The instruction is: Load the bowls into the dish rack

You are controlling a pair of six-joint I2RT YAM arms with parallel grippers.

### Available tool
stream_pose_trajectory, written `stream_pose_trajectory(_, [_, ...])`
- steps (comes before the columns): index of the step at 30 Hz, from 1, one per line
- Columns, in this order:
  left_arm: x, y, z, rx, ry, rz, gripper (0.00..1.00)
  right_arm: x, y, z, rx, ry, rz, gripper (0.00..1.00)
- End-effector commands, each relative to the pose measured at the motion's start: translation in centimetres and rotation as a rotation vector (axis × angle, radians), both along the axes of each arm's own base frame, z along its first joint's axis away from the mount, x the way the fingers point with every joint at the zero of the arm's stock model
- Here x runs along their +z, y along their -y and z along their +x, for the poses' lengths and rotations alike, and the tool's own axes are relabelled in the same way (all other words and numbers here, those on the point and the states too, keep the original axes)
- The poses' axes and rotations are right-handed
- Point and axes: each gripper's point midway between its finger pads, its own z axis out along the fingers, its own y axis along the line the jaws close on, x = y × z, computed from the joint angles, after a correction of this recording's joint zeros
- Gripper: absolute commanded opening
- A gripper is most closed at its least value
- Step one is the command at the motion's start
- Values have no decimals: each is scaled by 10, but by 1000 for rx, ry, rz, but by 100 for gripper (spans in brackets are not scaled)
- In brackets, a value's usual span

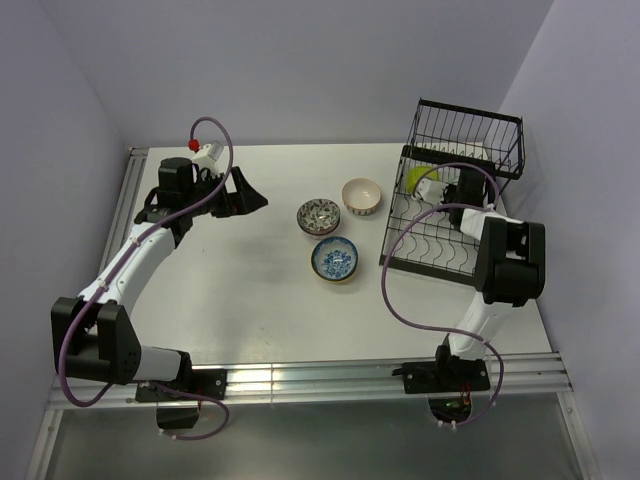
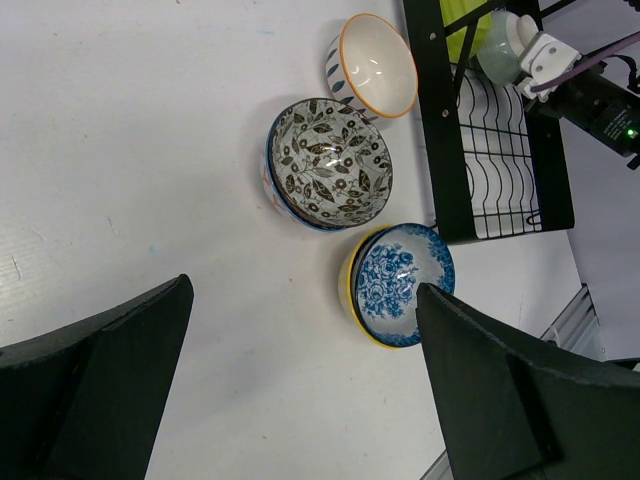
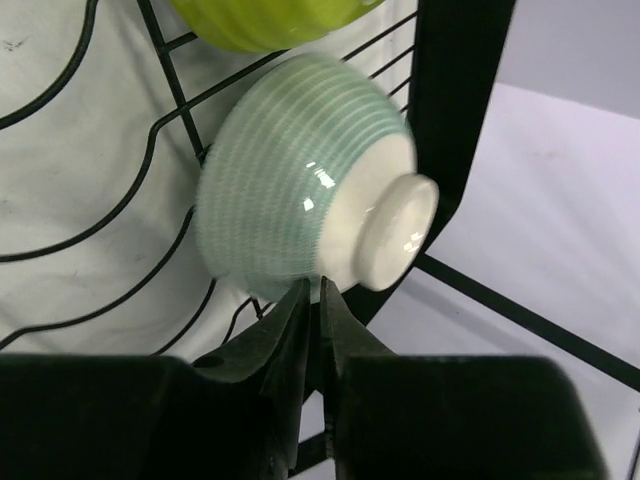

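Over at the desk's (image 1: 250, 300) 3 o'clock side stands the black dish rack (image 1: 440, 240). A teal bowl (image 3: 300, 180) lies in it, tipped on its side against the curved wires. Its foot points toward the rack's frame, and it looks a bit blurred in the wrist view. Just past it, at its 12 o'clock, sits a lime-green bowl (image 3: 260, 20). The right gripper (image 3: 320, 290) is right under the teal bowl with its fingers drawn together, only a sliver between them and nothing pinched there.

Five bowls sit on the desk near its middle, two pairs of them stacked. The floral bowl (image 1: 319, 216) has the cream bowl (image 1: 362, 195) at its 2 o'clock and the blue-and-white bowl (image 1: 334, 259) at its 5 o'clock, near the rack's corner. The left gripper (image 1: 245, 195) hangs at about 10 o'clock, fingers spread wide, holding nothing.
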Motion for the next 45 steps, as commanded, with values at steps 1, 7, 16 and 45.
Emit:
stream_pose_trajectory(1, [14, 1, 5, -18, 57, -2, 100, 5, 10, 11, -19, 21, -47, 15])
stream_pose_trajectory(7, [13, 0, 3, -14, 58, -7, 99, 17, -5, -3, 38, 21, -10, 13])
stream_pose_trajectory(16, [14, -2, -5, -12, 74, -7, 100, 18, -25, -43, 81, -4, 28, 12])
stream_pose_trajectory(45, [7, 145, 70, -534, 520, 436, 84, 167, -202, -162, -148, -52, 1083, 64])
